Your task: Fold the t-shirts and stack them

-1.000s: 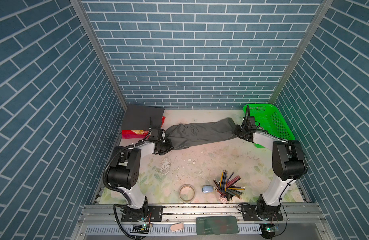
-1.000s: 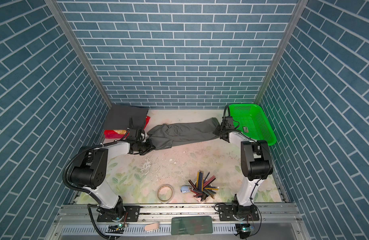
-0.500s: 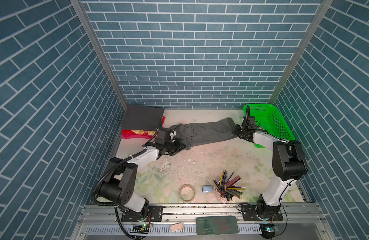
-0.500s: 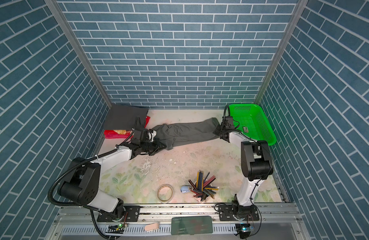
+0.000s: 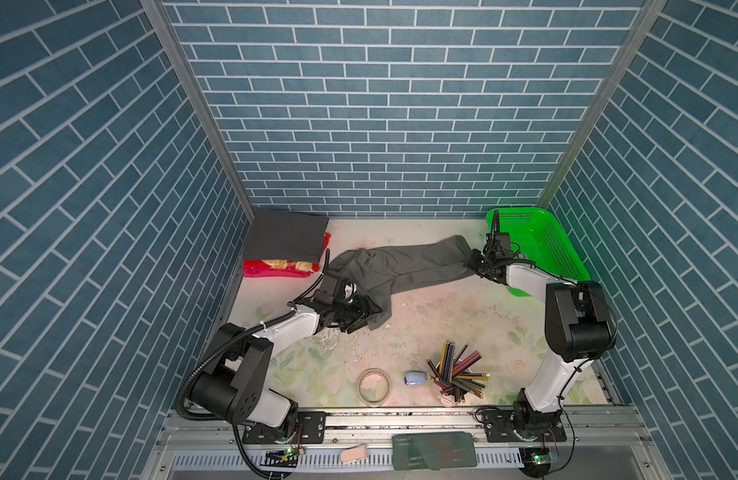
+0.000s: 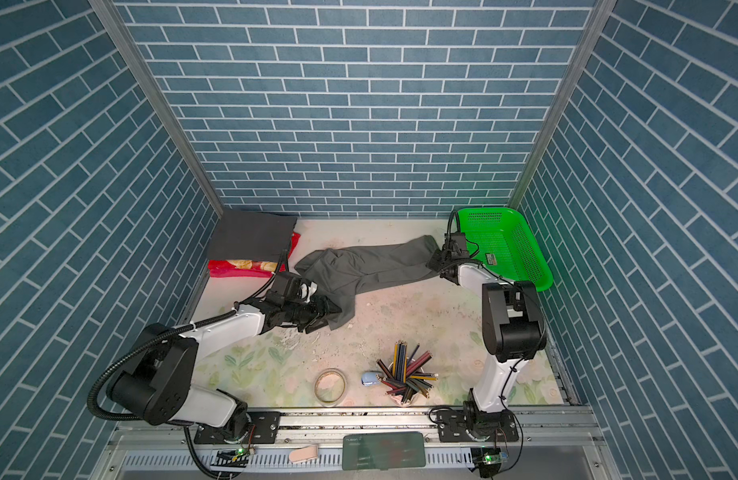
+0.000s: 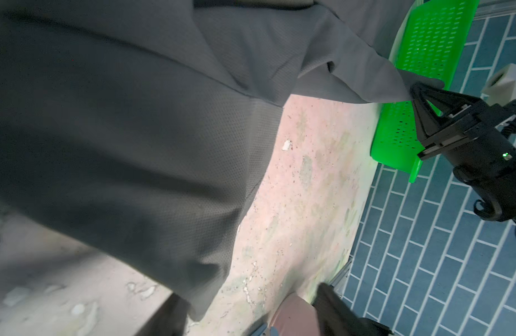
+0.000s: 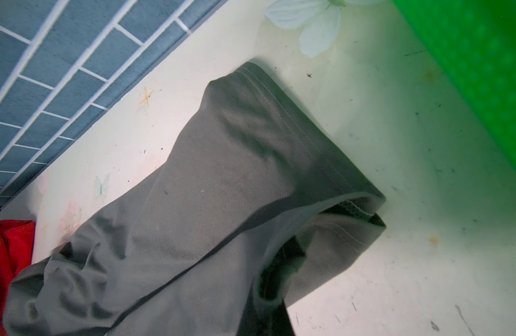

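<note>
My left jaws spring apart, laying a fold of the grey t-shirt (image 5: 404,266) down; right jaws at two o'clock stay clamped on it.

Soft even light; grey t-shirt (image 7: 91,151) blurs close to wrist cameras.

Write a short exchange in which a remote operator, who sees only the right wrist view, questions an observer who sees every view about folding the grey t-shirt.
Operator: Where is the left pincer?
Observer: In a top view the left pincer stands open at the grey t-shirt's near corner.
Operator: Is another shirt out there?
Observer: Yes. A folded charcoal t-shirt lies on a red packet in the far left corner.
</note>
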